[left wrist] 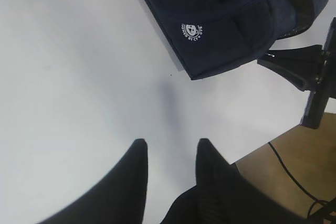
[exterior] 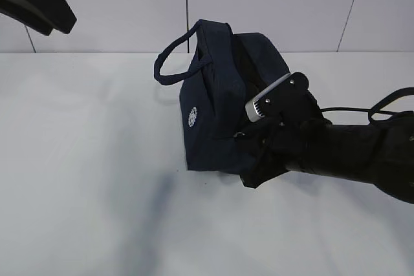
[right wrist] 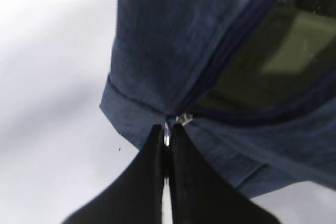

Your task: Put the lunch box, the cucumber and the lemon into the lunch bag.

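Jaws of the right gripper [right wrist: 166,140] pinch the metal ring pull [right wrist: 166,134]; left gripper [left wrist: 170,153] hangs parted, empty, over the white table [exterior: 77,159]. The navy lunch bag [exterior: 213,114] gapes partly unzipped.

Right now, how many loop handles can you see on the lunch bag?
1: the loop handle arches up and left from the top of the lunch bag. A second handle may be hidden behind the bag's far side.
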`<state>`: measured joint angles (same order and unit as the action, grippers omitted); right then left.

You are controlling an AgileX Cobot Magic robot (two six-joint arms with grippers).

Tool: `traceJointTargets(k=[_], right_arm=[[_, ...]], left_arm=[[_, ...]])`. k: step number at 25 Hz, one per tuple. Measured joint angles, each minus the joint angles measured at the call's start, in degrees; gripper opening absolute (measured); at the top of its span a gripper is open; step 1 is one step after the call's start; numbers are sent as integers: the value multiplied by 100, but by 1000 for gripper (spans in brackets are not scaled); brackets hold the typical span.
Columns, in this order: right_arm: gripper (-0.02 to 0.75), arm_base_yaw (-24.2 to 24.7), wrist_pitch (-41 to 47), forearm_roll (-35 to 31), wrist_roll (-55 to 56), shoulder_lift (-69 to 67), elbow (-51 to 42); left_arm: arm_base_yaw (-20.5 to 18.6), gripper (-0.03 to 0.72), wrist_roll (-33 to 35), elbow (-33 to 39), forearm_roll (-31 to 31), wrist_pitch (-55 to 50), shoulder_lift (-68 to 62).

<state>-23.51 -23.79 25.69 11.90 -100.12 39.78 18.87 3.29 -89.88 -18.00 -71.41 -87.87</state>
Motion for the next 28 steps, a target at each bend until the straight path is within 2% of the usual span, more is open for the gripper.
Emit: traceJointTargets(k=[9,22,28], right_arm=[[17,0,603,0,12,276,0],[18,0,594,0,12,745,0],[17,0,594,0,12,759,158]], left_arm=[[0,225,0,0,-27,0,-48],[0,226,0,0,-179,0,-48],[303,252,288,0,-130,0,-63]])
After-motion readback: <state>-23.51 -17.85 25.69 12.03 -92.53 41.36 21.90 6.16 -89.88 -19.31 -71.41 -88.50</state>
